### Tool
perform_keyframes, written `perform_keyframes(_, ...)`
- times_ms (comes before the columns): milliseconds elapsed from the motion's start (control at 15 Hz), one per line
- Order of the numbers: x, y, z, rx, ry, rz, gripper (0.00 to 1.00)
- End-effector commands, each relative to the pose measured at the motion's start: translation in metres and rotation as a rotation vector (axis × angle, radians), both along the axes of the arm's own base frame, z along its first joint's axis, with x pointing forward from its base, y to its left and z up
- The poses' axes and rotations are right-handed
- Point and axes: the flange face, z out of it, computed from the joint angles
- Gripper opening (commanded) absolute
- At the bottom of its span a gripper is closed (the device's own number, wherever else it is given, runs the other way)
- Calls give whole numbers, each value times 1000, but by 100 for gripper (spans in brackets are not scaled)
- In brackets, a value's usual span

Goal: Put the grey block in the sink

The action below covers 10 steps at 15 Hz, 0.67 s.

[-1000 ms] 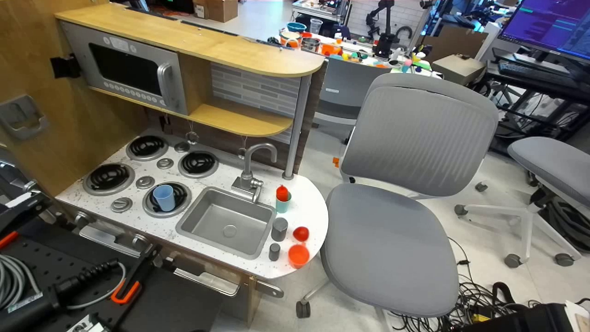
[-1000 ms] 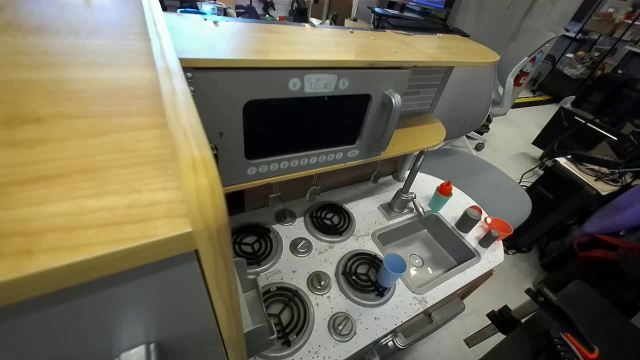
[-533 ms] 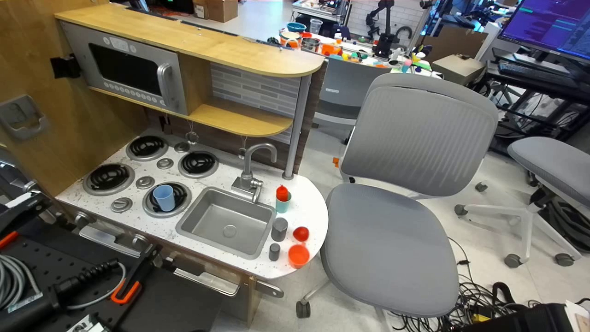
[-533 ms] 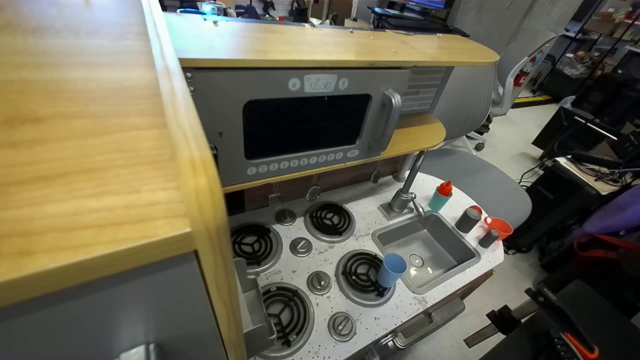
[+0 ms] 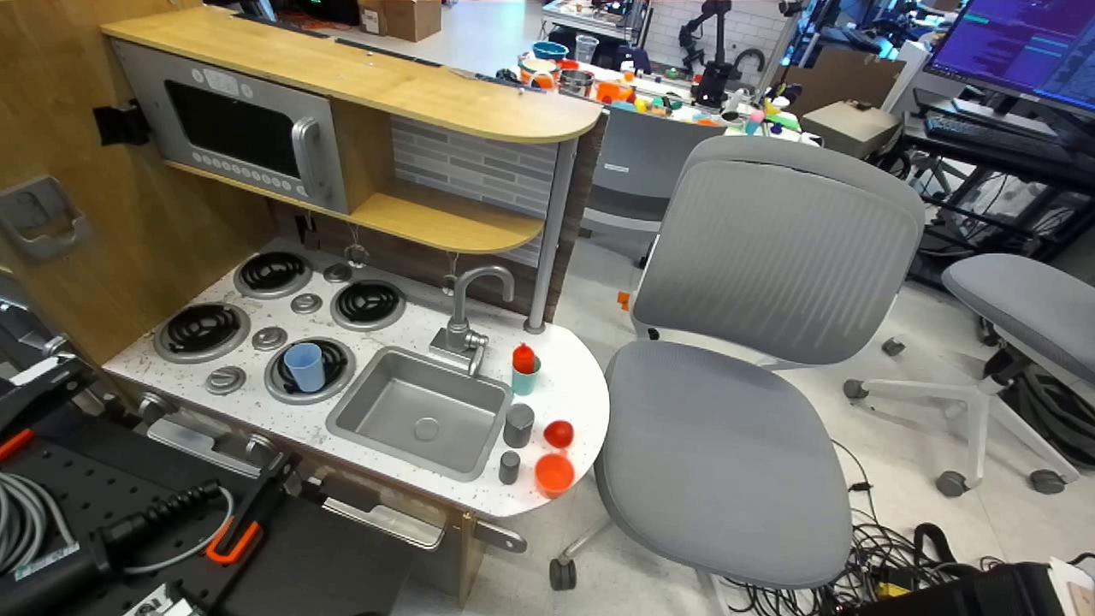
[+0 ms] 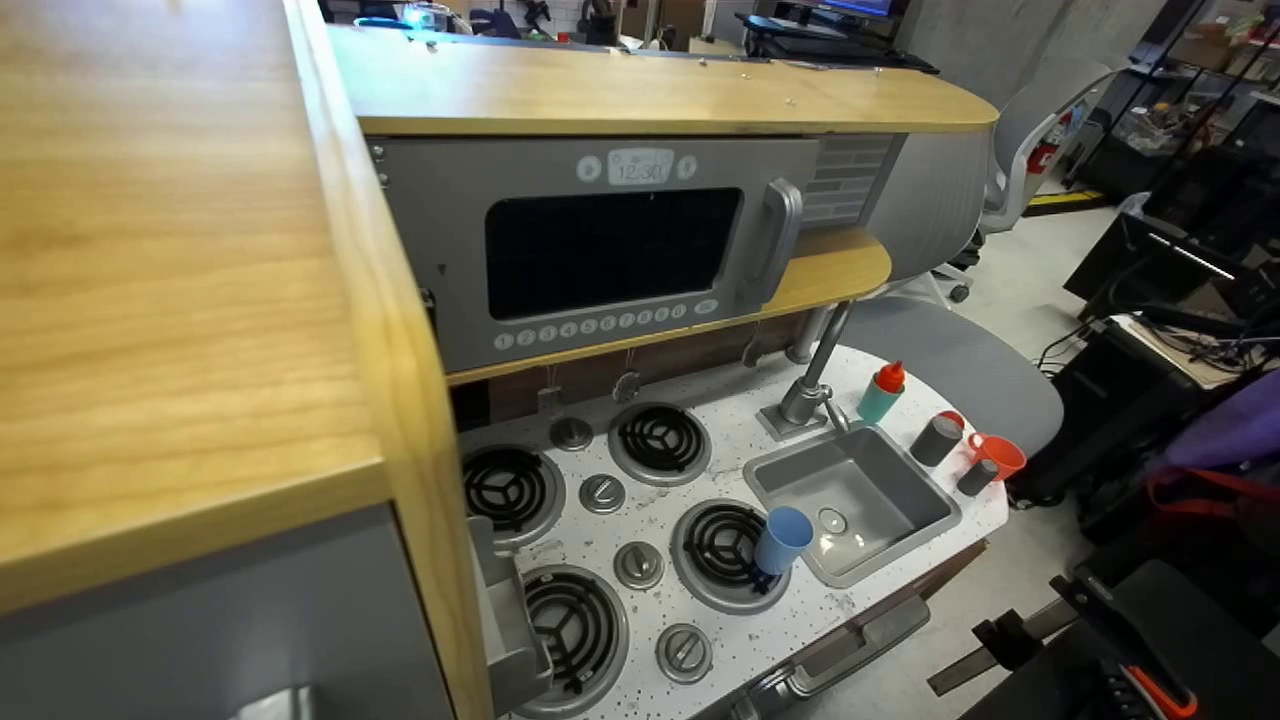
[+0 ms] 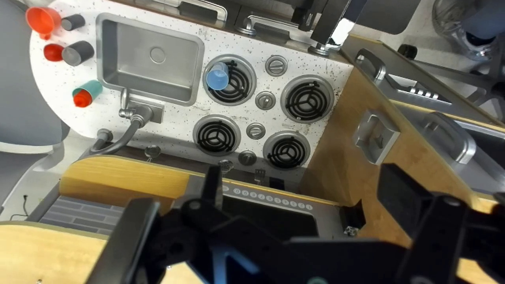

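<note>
Two dull grey cylinder-shaped blocks stand on the white counter beside the sink, in both exterior views. The smaller grey block (image 5: 509,468) is nearer the front edge and also shows in an exterior view (image 6: 977,477) and the wrist view (image 7: 73,22). The larger grey block (image 5: 518,425) also shows in the wrist view (image 7: 77,53). The sink (image 5: 402,411) is a grey metal basin with nothing in it; it also shows in the wrist view (image 7: 136,51). My gripper (image 7: 300,173) is open and empty, high over the microwave side, far from the blocks. It is out of both exterior views.
A curved faucet (image 5: 462,308) rises behind the sink. A red bowl-like piece (image 5: 559,434) and an orange-red cup (image 5: 554,475) sit close to the blocks. A teal cup (image 5: 524,381) holds a red piece. A blue cup (image 5: 304,366) stands on a burner. The microwave (image 5: 239,124) and shelf overhang the counter.
</note>
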Motion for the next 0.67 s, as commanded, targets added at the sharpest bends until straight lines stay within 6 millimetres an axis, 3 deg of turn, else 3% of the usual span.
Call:
perform_keyframes(0, 23, -47, 7, 13, -36, -15, 100)
perform_keyframes(400, 54, -154, 11, 69, -66, -94, 100)
perform_keyframes(600, 71, -196, 6, 68, -103, -129, 100)
